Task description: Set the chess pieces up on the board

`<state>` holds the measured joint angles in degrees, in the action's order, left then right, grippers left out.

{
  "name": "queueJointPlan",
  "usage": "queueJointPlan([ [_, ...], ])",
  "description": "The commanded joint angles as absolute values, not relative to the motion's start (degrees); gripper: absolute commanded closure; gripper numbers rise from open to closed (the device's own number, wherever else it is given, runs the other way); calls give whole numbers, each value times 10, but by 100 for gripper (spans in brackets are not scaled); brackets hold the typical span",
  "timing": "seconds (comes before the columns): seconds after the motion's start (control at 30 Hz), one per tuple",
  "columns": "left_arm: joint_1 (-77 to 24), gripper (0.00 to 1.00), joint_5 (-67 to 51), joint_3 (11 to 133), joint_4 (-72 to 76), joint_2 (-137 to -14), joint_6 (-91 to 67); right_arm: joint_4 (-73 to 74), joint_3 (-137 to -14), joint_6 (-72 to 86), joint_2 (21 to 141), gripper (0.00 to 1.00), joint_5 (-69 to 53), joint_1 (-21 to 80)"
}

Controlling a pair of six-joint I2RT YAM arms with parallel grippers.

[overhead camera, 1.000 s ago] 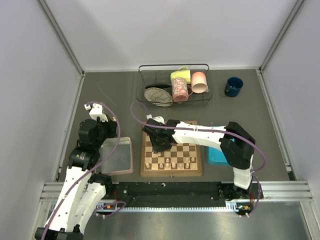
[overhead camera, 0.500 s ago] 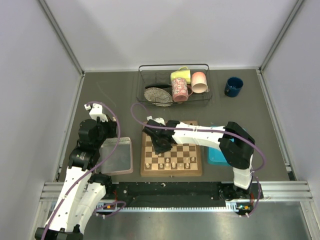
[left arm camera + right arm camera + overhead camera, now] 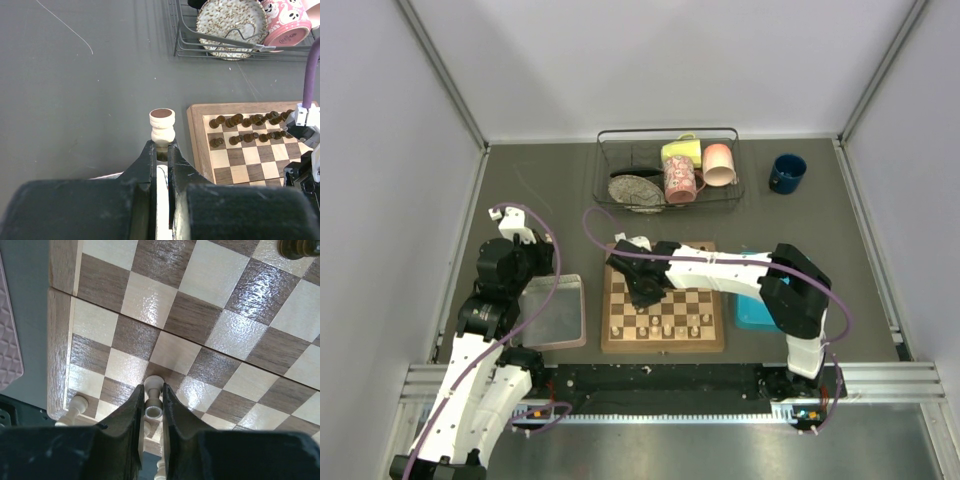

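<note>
The board lies between the arms, and it also shows in the left wrist view. Dark pieces stand in its two far rows and cream pieces in its near rows. My right gripper hangs over the board's left half. In the right wrist view it is shut on a cream pawn standing on a dark square near the cream rows. My left gripper is left of the board, shut on a cream piece whose brown base faces up.
A clear pinkish tray lies under the left arm. A blue tray lies right of the board, under the right arm. A wire rack with mugs and a plate stands at the back. A blue mug is at the back right.
My right gripper has come down slightly and closed on the pawn. The left arm has not moved.
</note>
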<state>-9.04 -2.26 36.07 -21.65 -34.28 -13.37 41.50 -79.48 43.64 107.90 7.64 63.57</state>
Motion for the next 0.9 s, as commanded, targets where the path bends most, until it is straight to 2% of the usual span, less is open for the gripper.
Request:
queueJointPlan([
  [0.0, -88, 100, -24, 364, -206, -339, -130, 413, -802, 434, 1036, 95, 84, 634],
  [0.27, -88, 100, -25, 364, -206, -339, -130, 503, -819, 432, 936, 100, 180, 628],
  [0.4, -88, 100, -25, 364, -206, -338, -128, 584, -786, 459, 832, 99, 227, 616],
  [0.63, -89, 100, -28, 364, -204, -342, -129, 666, -622, 580, 633, 100, 228, 607],
  [0.77, -88, 100, -30, 365, -205, -345, -129, 672, -548, 631, 583, 100, 209, 607],
  [0.87, -89, 100, -32, 364, -205, -345, -130, 661, -512, 645, 587, 100, 200, 607],
])
